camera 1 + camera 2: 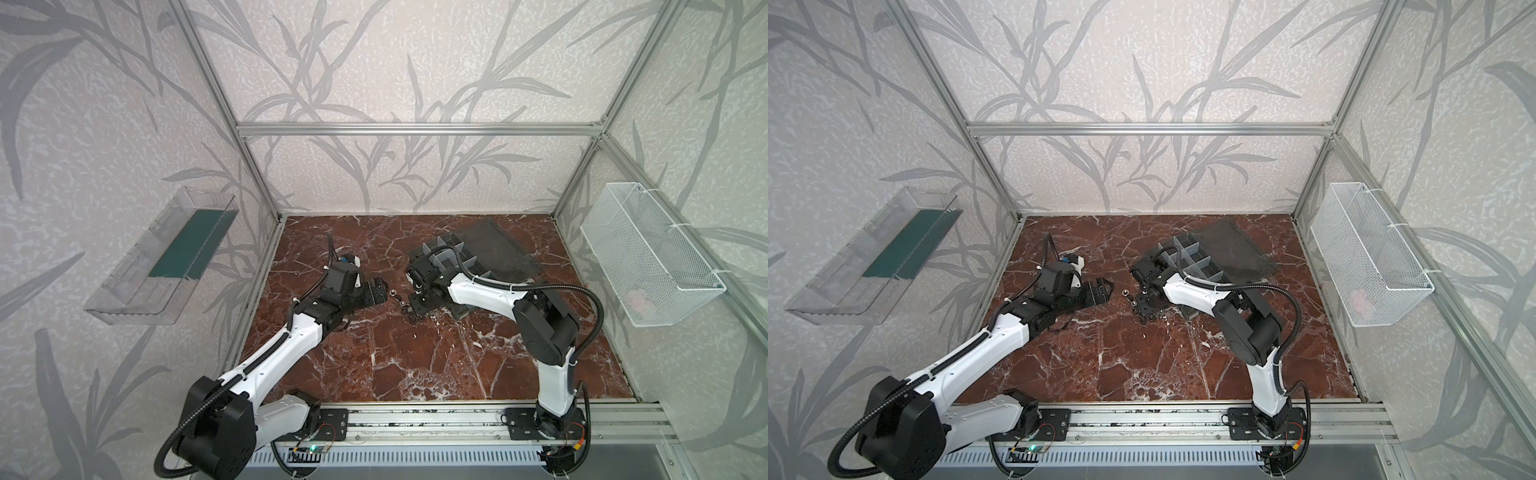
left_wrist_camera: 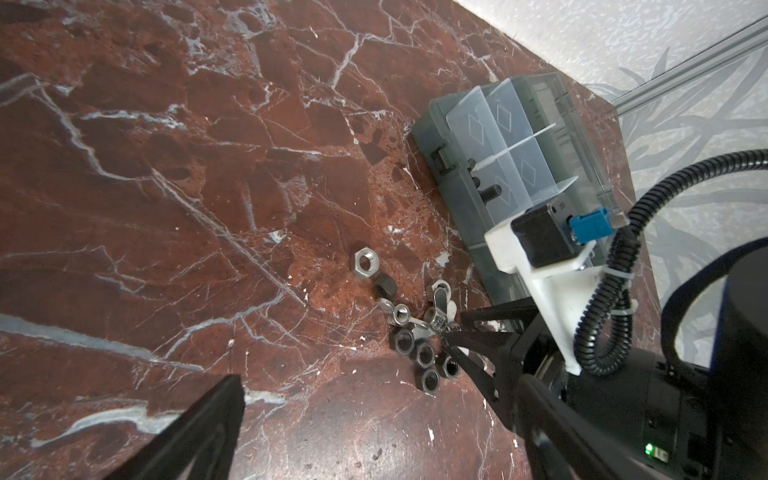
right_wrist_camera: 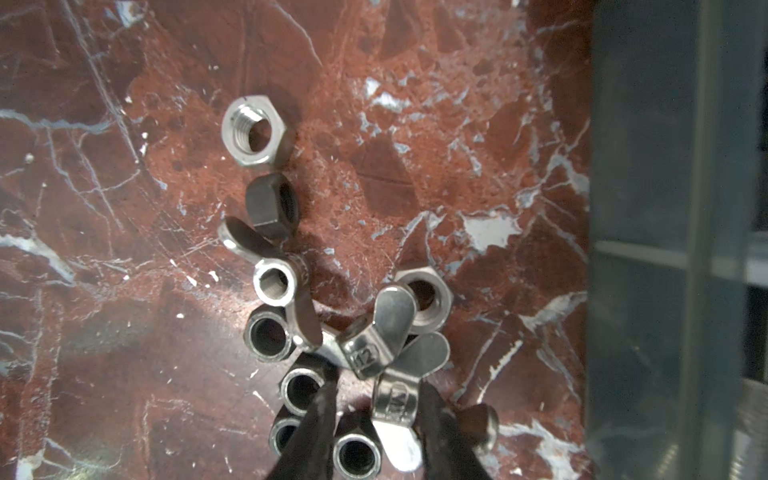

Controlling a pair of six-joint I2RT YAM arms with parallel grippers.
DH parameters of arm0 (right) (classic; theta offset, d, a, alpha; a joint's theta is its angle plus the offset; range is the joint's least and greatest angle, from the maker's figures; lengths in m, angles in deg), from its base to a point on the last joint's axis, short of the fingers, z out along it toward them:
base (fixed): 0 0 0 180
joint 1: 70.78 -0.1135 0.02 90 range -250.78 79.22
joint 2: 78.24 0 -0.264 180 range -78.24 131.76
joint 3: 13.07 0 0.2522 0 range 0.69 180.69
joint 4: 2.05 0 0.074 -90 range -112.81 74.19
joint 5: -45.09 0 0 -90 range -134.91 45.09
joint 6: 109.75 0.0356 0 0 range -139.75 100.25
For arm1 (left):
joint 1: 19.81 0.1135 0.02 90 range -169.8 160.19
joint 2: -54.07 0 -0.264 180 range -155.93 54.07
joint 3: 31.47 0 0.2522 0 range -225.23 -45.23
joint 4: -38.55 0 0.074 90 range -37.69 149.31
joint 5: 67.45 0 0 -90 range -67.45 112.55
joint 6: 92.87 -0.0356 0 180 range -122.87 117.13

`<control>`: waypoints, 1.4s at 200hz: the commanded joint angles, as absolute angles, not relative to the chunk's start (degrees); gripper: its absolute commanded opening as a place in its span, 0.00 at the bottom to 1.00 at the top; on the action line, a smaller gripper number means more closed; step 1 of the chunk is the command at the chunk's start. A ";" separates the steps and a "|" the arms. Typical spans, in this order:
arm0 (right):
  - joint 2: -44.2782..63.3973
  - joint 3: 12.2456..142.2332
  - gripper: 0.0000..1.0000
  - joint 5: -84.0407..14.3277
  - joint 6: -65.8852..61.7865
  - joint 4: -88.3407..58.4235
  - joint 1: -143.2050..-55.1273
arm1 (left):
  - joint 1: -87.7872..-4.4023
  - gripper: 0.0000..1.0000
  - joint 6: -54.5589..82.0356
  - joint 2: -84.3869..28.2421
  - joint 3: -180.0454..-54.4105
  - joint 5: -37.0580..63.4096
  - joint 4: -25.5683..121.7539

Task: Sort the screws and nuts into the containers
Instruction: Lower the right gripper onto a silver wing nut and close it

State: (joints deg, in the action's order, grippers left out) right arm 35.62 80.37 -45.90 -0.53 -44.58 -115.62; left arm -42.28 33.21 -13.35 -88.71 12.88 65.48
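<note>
A pile of nuts (image 1: 409, 309) (image 1: 1140, 311) lies on the red marble floor between my two grippers: black hex nuts (image 2: 424, 353), silver wing nuts, and a silver hex nut (image 3: 253, 131) a little apart. My right gripper (image 3: 378, 390) points down into the pile. Its jaws are narrowed either side of one wing nut (image 3: 395, 403), with a small gap left at one finger. My left gripper (image 2: 380, 386) (image 1: 384, 291) stands wide open and empty, raised beside the pile. The containers are compartments of the open dark-grey organizer box (image 1: 449, 253) (image 2: 457, 174). One compartment holds a dark screw (image 2: 490, 193).
The box's lid (image 1: 498, 249) lies open behind the right arm. A clear tray with a green base (image 1: 162, 257) hangs on the left wall. A white mesh basket (image 1: 648, 253) hangs on the right wall. Aluminium frame posts edge the floor.
</note>
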 commanded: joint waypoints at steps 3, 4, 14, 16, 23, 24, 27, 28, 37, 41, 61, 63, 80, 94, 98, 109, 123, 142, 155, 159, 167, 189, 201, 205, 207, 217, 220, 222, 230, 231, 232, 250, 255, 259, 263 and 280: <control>36.45 80.73 0.35 -46.14 0.60 -45.52 -115.70 | -41.77 1.00 34.48 -14.54 -90.20 10.27 63.97; 36.45 80.74 0.35 -46.14 0.62 -45.56 -115.70 | -41.77 0.99 34.53 -14.60 -90.22 10.17 63.94; 36.54 80.52 0.35 -46.35 0.64 -45.70 -115.71 | -41.70 1.00 34.70 -15.00 -90.22 9.64 63.68; 36.54 80.50 0.35 -46.43 0.64 -45.76 -115.70 | -41.69 1.00 34.74 -15.10 -90.22 9.54 63.61; 36.54 80.35 0.34 -46.86 0.68 -45.91 -115.70 | -41.73 0.99 34.96 -15.36 -90.29 9.30 63.49; 36.54 80.29 0.34 -46.89 0.66 -45.89 -115.70 | -41.75 1.00 35.03 -15.45 -90.30 9.29 63.48; 36.55 80.17 0.34 -47.05 0.64 -45.96 -115.70 | -41.76 1.00 35.02 -15.51 -90.31 9.21 63.44; 36.59 80.11 0.34 -47.12 0.69 -46.00 -115.70 | -41.73 1.00 35.06 -15.57 -90.31 9.20 63.46; 36.56 79.89 0.34 -47.52 0.70 -46.13 -115.63 | -41.69 0.99 35.10 -15.71 -90.30 8.86 63.22; 36.70 79.76 0.33 -47.63 0.58 -46.21 -115.61 | -41.67 1.00 35.10 -15.85 -90.39 8.82 63.13; 36.94 79.23 0.30 -47.55 0.38 -46.16 -115.56 | -41.52 0.99 35.43 -16.29 -90.28 8.50 62.76; 36.97 79.12 0.30 -47.55 0.38 -46.14 -115.60 | -41.45 1.00 35.45 -16.39 -90.31 8.44 62.77; 37.16 78.65 0.27 -47.25 0.56 -45.73 -115.60 | -41.38 1.00 35.38 -16.39 -90.32 8.35 62.83; 37.41 78.47 0.24 -46.85 0.67 -45.58 -115.61 | -41.35 0.99 35.34 -16.26 -90.27 8.61 62.78; 37.50 78.47 0.24 -46.83 0.64 -45.53 -115.61 | -41.37 0.99 35.37 -16.33 -90.25 8.67 62.83; 37.73 78.39 0.24 -46.84 0.65 -45.52 -115.59 | -41.26 1.00 35.54 -16.38 -90.23 8.81 62.78; 37.86 78.29 0.24 -46.97 0.65 -45.52 -115.61 | -41.18 1.00 35.73 -16.56 -90.05 8.86 62.55; 38.21 78.12 0.23 -46.84 0.69 -45.48 -115.61 | -41.10 0.99 35.97 -16.62 -89.97 8.67 62.28; 38.40 78.19 0.23 -46.65 0.65 -45.40 -115.61 | -41.17 1.00 36.22 -16.60 -89.97 9.06 61.94; 38.43 78.28 0.23 -46.58 0.56 -45.44 -115.61 | -41.12 1.00 36.36 -16.63 -89.98 9.37 61.97; 38.52 78.53 0.21 -46.58 0.47 -45.67 -115.60 | -41.14 0.99 36.61 -16.67 -89.96 10.21 62.01; 37.54 79.58 0.19 -46.99 0.10 -46.22 -115.61 | -41.11 0.99 36.68 -16.95 -90.18 10.14 62.35; 36.87 80.50 0.17 -47.28 -0.30 -46.93 -115.53 | -41.16 1.00 35.91 -16.95 -90.30 7.79 61.82; 36.64 80.77 0.17 -47.35 -0.45 -47.12 -115.45 | -41.15 1.00 35.63 -16.93 -90.31 7.01 61.62; 36.52 80.98 0.17 -47.36 -0.53 -47.21 -115.44 | -41.14 1.00 35.50 -16.99 -90.31 6.60 61.54; 35.97 81.82 0.15 -47.37 -0.84 -47.80 -115.28 | -41.03 0.99 35.17 -16.99 -90.40 5.03 61.13; 35.79 82.15 0.15 -47.37 -0.93 -47.98 -115.30 | -41.03 0.99 35.11 -16.97 -90.47 4.60 61.13; 35.65 82.38 0.14 -47.37 -1.00 -48.09 -115.20 | -41.06 1.00 35.06 -17.02 -90.55 4.37 61.11; 35.00 82.89 0.14 -47.21 -1.19 -48.24 -115.02 | -41.05 1.00 34.82 -17.19 -90.94 3.62 61.30; 34.93 82.92 0.14 -47.16 -1.20 -48.24 -115.05 | -41.06 1.00 34.78 -17.20 -90.98 3.55 61.33; 34.86 82.98 0.14 -47.13 -1.24 -48.24 -115.02 | -41.07 1.00 34.72 -17.20 -91.04 3.47 61.39; 32.97 83.64 0.13 -46.37 -1.46 -47.98 -114.43 | -41.06 1.00 33.66 -17.60 -92.42 2.96 62.88; 32.59 83.94 0.13 -46.19 -1.54 -48.06 -114.26 | -41.05 1.00 33.35 -17.73 -92.67 2.95 63.31; 32.15 84.24 0.13 -46.14 -1.70 -48.17 -114.08 | -41.03 1.00 33.24 -17.75 -92.97 2.94 63.57; 31.71 84.48 0.13 -46.14 -1.81 -48.32 -113.95 | -41.02 1.00 33.12 -17.81 -93.16 2.89 63.77; 29.84 85.57 0.12 -46.14 -2.63 -48.94 -112.91 | -41.07 1.00 33.24 -18.04 -94.15 2.23 64.03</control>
State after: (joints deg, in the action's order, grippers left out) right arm 35.05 82.57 -46.34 -1.18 -47.45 -114.33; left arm -41.37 34.37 -17.74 -91.33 3.94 63.14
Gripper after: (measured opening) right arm 0.191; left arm 0.995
